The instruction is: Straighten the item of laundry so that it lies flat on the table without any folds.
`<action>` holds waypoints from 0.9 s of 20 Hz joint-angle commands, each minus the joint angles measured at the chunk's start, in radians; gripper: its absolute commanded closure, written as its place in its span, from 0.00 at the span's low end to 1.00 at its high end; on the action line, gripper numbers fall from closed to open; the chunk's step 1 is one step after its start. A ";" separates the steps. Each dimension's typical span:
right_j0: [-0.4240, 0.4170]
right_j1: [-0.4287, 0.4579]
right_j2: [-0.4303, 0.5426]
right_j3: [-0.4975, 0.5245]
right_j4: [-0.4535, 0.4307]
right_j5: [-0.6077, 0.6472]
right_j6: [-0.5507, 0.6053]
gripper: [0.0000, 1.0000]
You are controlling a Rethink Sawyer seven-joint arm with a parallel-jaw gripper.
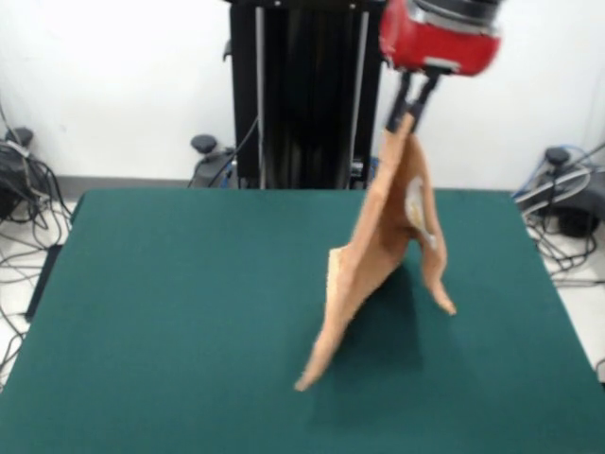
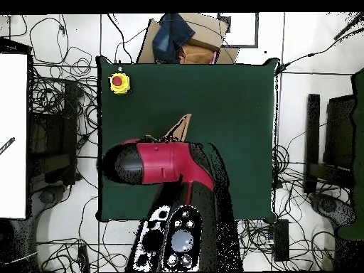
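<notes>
The item of laundry (image 1: 383, 246), a tan towel, hangs from the gripper (image 1: 409, 111), whose jaws are clamped on its top corner at about 1 o'clock from the centre of the table (image 1: 189, 303). Only the lowest corner, toward 6 o'clock, seems to touch the felt. If the jaws let go here, I think the cloth drops in a heap with new folds, because it hangs doubled.

The front view shows the whole drape. In the overhead view the arm (image 2: 160, 162) hides nearly all of it; only a tip shows, and a yellow button box (image 2: 119, 83).
</notes>
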 commanded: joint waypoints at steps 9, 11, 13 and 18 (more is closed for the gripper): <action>-0.061 -0.069 0.067 0.127 -0.121 0.073 -0.035 1.00; -0.068 -0.060 0.076 0.128 -0.120 0.065 -0.029 1.00; -0.077 -0.047 0.081 0.140 -0.113 0.055 -0.012 1.00; -0.075 -0.020 0.074 0.146 -0.135 -0.002 0.017 1.00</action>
